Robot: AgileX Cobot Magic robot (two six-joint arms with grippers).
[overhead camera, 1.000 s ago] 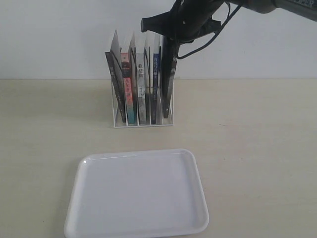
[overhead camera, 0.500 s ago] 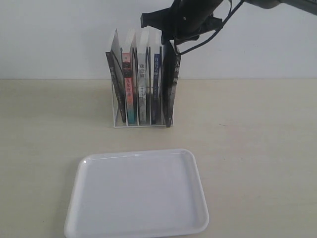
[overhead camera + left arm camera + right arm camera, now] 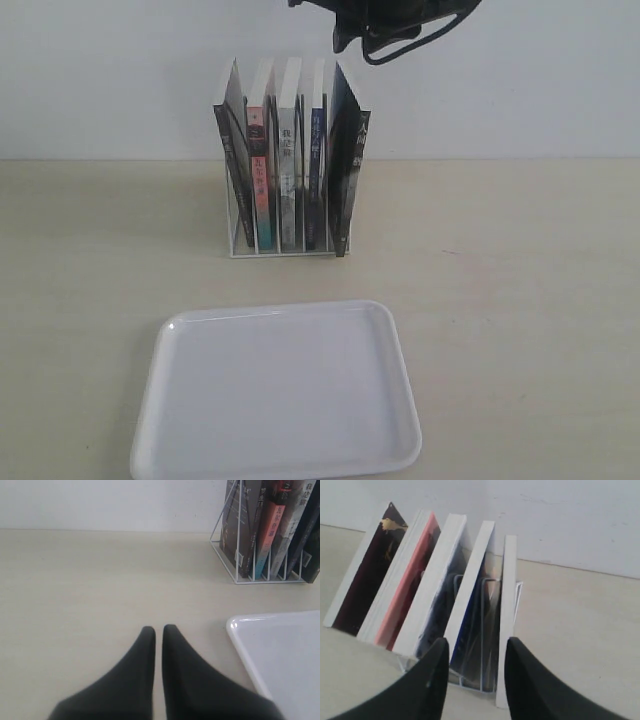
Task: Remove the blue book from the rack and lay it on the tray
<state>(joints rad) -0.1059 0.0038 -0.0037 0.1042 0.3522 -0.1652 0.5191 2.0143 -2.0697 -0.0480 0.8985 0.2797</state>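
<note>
The white wire rack [image 3: 290, 249] stands at the back of the table with several upright books in it. The blue book [image 3: 314, 165] is fourth from the left, showing its narrow dark blue spine. My right gripper [image 3: 362, 30] hangs above the rack's right end at the picture's top edge. In the right wrist view it [image 3: 476, 643] is open above the blue book [image 3: 471, 585], touching nothing. The white tray [image 3: 280, 390] lies in front of the rack. My left gripper [image 3: 158, 629] is shut over bare table beside the tray's corner [image 3: 240, 630]; the exterior view does not show it.
A black-covered book [image 3: 347, 170] leans at the rack's right end, right of the blue one. A red-and-teal-spined book [image 3: 260, 190] and other dark books fill the left slots. A white wall runs close behind the rack.
My right gripper was down at the top of the rightmost black book; it has let go and risen. That book now leans further right.
</note>
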